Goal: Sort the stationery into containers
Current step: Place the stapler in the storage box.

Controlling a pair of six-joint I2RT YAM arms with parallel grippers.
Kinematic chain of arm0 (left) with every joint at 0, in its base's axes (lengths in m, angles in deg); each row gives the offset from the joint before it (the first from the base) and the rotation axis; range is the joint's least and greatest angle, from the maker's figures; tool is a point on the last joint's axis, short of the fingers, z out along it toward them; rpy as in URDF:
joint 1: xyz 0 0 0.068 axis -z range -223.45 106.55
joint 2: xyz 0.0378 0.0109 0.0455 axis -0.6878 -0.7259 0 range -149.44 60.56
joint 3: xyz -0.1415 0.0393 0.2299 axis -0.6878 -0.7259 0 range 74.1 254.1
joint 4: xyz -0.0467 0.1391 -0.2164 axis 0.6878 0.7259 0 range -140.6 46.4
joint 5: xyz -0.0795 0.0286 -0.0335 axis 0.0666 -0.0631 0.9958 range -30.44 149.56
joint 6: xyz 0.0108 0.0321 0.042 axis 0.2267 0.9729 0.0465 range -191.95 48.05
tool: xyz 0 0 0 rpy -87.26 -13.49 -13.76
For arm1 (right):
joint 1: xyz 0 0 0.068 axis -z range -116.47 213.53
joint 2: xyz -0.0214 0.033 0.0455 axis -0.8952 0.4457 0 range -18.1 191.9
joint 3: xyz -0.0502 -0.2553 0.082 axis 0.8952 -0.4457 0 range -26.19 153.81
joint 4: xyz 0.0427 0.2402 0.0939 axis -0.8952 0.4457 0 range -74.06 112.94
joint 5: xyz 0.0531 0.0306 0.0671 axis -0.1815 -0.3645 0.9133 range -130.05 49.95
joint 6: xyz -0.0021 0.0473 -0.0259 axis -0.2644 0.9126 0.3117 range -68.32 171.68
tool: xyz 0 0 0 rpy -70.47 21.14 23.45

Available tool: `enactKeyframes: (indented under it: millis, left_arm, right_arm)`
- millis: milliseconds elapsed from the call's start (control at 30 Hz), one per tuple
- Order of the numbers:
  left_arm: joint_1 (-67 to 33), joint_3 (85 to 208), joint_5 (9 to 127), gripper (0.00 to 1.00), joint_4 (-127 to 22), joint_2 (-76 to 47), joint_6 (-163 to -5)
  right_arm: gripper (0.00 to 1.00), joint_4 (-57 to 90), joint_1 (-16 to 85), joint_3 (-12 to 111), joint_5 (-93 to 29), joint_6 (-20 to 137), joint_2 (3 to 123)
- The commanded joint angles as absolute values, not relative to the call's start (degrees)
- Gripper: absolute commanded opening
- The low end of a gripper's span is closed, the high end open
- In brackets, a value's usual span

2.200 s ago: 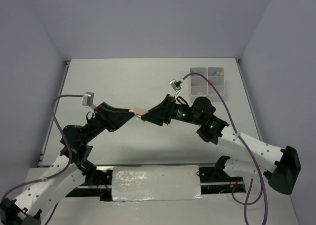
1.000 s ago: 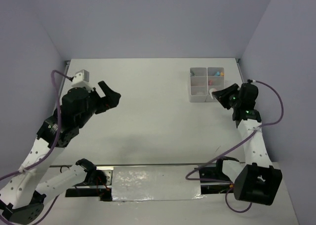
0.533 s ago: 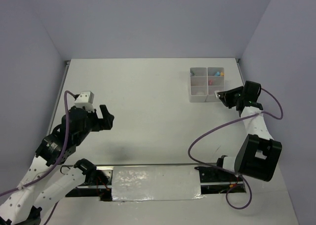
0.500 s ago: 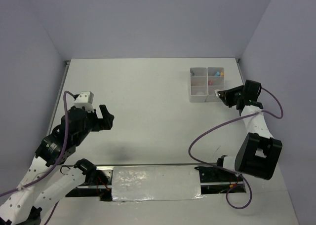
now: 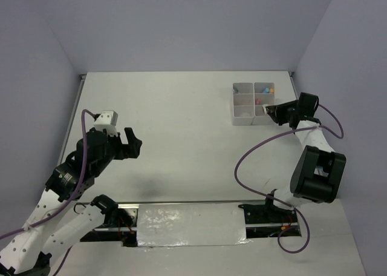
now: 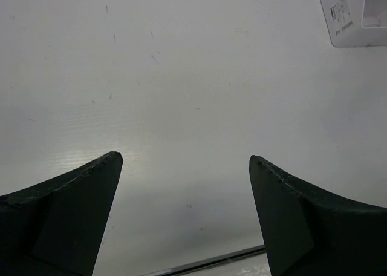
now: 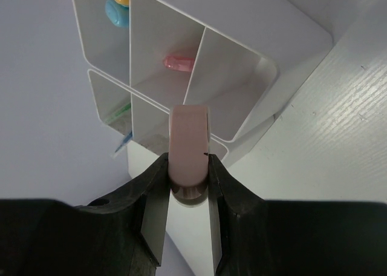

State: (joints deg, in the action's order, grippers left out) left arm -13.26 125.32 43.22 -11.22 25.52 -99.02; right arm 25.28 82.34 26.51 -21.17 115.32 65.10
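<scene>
Our right gripper (image 7: 188, 161) clamps a pale pinkish block (image 7: 189, 134) between its 2 fingers, just short of the compartment box (image 7: 266, 22). Past the fingertips, a pink stick (image 7: 179, 62) lies in 1 compartment. Our left gripper (image 6: 184, 161) gapes wide above the table (image 6: 181, 76), holding nothing.

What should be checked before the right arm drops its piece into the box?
1. Right gripper shut on the tape ring: ok.
2. Ring held upright, gripped at its lower part: ok.
3. Ring directly over a compartment of the box: cannot tell.
4. Compartment beside the pink stick looks free: ok.
5. Left gripper open, well away from the box: ok.
</scene>
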Motion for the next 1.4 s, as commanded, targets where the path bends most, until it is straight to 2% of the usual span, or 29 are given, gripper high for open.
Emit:
enactKeyframes:
  millis: [0,567,633,1000,1067,1100,1133,1367]
  left_arm:
    - [-13.13,125.17,44.87,0.99,-14.12,26.20,-97.36]
    - [-13.13,125.43,42.77,0.99,-13.25,26.64,-97.97]
    - [-13.13,125.61,42.33,0.99,-12.99,26.73,-98.06]
    - [-13.13,125.61,41.98,0.99,-13.07,27.60,-97.97]
    - [-13.22,125.52,41.98,0.99,-13.16,27.78,-97.97]
    - [-13.22,125.43,42.07,0.99,-13.16,27.87,-97.88]
    - [-13.13,125.43,41.98,0.99,-13.16,27.96,-97.88]
    - [-13.13,125.43,42.15,0.99,-13.16,27.87,-97.88]
  right_arm:
    - [0.00,20.51,82.69,26.90,-21.32,116.89,64.34]
    - [0.01,20.15,82.87,24.69,-22.38,116.46,64.69]
    - [0.06,20.16,83.13,24.78,-22.12,116.63,65.57]
    - [0.15,19.63,83.31,24.08,-20.80,116.20,67.50]
    - [0.19,19.36,83.31,24.26,-20.45,116.19,67.86]
    - [0.26,19.54,83.40,24.43,-20.01,116.19,68.21]
    - [0.28,19.71,83.40,24.60,-19.92,116.11,68.38]
    - [0.36,21.47,83.31,26.10,-19.39,115.49,69.35]
